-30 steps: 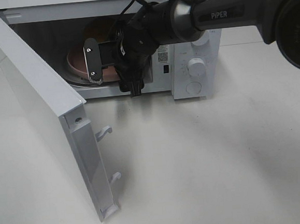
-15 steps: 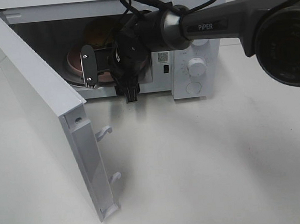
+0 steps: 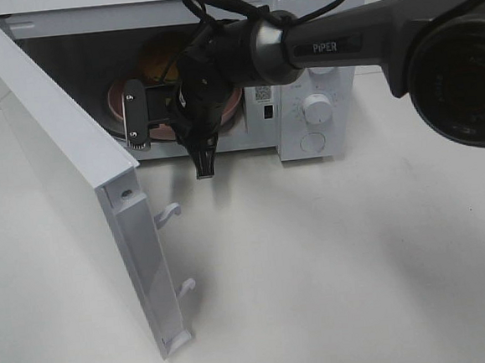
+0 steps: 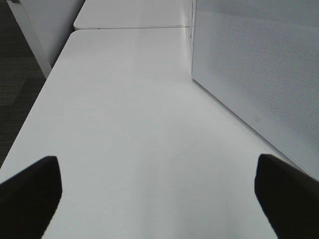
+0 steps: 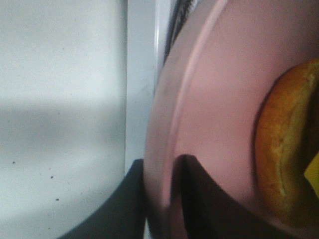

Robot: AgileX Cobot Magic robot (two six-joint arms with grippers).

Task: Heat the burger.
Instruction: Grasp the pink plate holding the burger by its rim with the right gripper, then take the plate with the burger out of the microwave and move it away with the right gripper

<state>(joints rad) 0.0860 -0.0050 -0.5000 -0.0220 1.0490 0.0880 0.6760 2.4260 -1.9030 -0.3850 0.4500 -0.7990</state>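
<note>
Inside the open white microwave oven (image 3: 318, 133), the small domed golden-brown burger (image 5: 286, 149) sat on the flat round pink plate (image 5: 219, 89); right gripper (image 5: 162, 169) clamped on that plate's rim; left gripper (image 4: 157, 167) hung with jaws wide apart.

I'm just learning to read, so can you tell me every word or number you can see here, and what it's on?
"PiPER": white letters on the dark right arm.
Sticker on the front of the microwave: printed, but too small to read.
Marks around the knob: too small to read.
Plate and burger: no writing on them.
</note>
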